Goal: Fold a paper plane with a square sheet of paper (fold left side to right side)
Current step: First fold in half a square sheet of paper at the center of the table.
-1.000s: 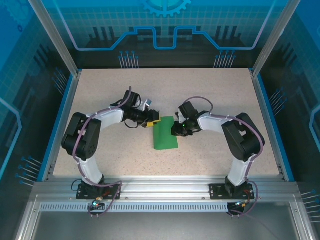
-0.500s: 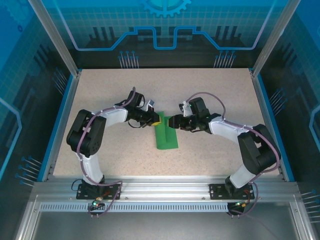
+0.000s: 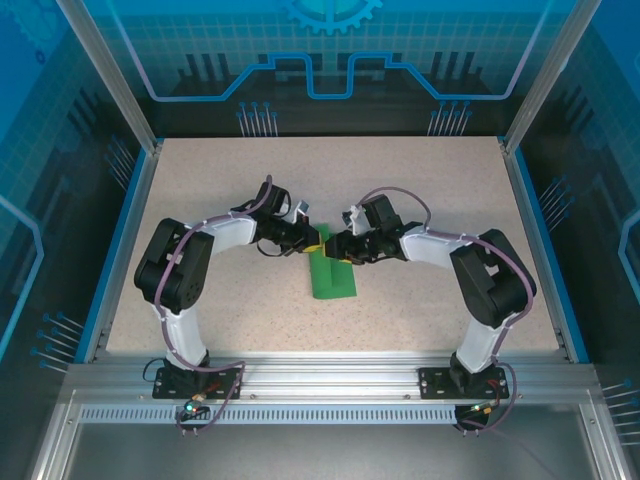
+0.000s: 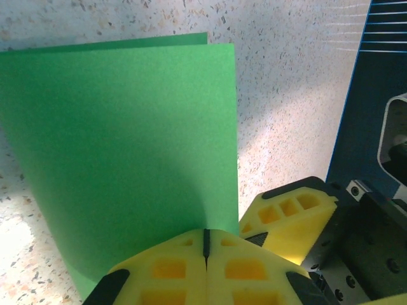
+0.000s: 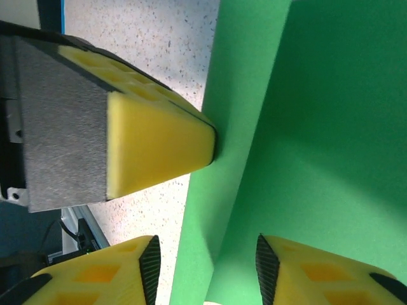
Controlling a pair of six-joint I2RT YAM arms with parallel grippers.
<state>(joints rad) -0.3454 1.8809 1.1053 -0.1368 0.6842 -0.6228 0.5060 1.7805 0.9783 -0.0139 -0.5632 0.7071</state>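
Mid-frame, top view: L-to-R fold looks part-way; left claw (image 3: pixel 317 241) clamped on paper (image 3: pixel 333 282) at upper edge; right claw (image 3: pixel 339 249) apart, straddling it. Next: right pinches w/o shifting layers.

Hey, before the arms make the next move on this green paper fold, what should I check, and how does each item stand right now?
1. Left gripper shut on the square sheet of paper: ok.
2. Right gripper open over the sheet's edge: ok.
3. Layer edges matched: not ok, one layer peeks past the other.
4. Crease pressed flat: cannot tell.
5. Grippers apart from each other: ok, though close.
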